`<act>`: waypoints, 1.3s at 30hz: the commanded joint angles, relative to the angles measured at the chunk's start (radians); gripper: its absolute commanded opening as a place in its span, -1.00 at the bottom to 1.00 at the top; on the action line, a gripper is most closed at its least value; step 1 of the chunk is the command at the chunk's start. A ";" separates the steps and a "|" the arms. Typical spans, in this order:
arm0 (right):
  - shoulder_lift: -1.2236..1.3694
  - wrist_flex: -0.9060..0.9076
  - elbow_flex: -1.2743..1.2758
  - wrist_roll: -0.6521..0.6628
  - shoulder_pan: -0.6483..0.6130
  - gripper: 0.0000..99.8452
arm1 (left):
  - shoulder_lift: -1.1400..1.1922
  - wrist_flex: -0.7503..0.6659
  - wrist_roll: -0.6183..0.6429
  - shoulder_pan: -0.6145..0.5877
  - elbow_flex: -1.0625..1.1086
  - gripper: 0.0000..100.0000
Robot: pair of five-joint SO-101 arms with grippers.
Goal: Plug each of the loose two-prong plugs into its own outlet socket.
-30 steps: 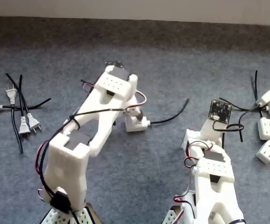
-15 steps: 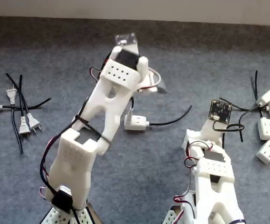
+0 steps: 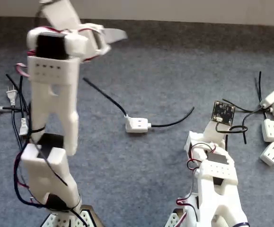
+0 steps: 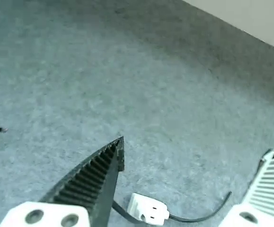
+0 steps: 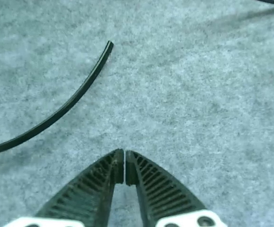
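A white outlet socket (image 3: pixel 137 125) lies mid-carpet, with a black cord leaving each end; in the left wrist view the same socket (image 4: pixel 148 211) lies far below. My left gripper (image 4: pixel 193 158) is raised high over the carpet, open and holding nothing; its arm (image 3: pixel 51 80) towers at the left. Several loose two-prong plugs (image 3: pixel 23 126) with black cords lie at the far left. Several white sockets (image 3: pixel 270 130) cluster at the far right. My right gripper (image 5: pixel 125 166) is shut on nothing, low over bare carpet near a black cord end (image 5: pixel 109 44).
Grey carpet covers the whole work area. The right arm (image 3: pixel 217 175) stands at the lower right, its camera board (image 3: pixel 223 111) facing down. Black cords (image 3: pixel 257 106) tangle around the right-hand sockets. A pale wall edge (image 3: pixel 174 9) runs along the back.
My left arm has lifted off the central socket and swung up and to the left, leaving the socket on the carpet. The right arm has kept still.
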 commanded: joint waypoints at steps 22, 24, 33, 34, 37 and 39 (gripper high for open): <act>0.105 0.624 -0.685 0.586 -0.449 -0.58 | -0.375 -0.126 -0.002 -0.196 0.659 -0.17; 0.206 0.622 -0.685 0.720 -0.449 -0.58 | -0.378 -0.132 -0.002 -0.196 0.665 -0.17; 0.516 0.661 -0.908 0.944 -0.539 -0.58 | -0.371 -0.144 -0.002 -0.196 0.670 -0.17; 0.547 0.680 -0.940 0.944 -0.564 -0.58 | -0.371 -0.144 -0.002 -0.196 0.670 -0.17; 0.644 0.713 -1.030 0.941 -0.622 -0.58 | -0.371 -0.144 -0.002 -0.196 0.670 -0.17; 0.711 0.713 -1.081 0.939 -0.636 -0.58 | -0.369 -0.144 -0.002 -0.196 0.671 -0.17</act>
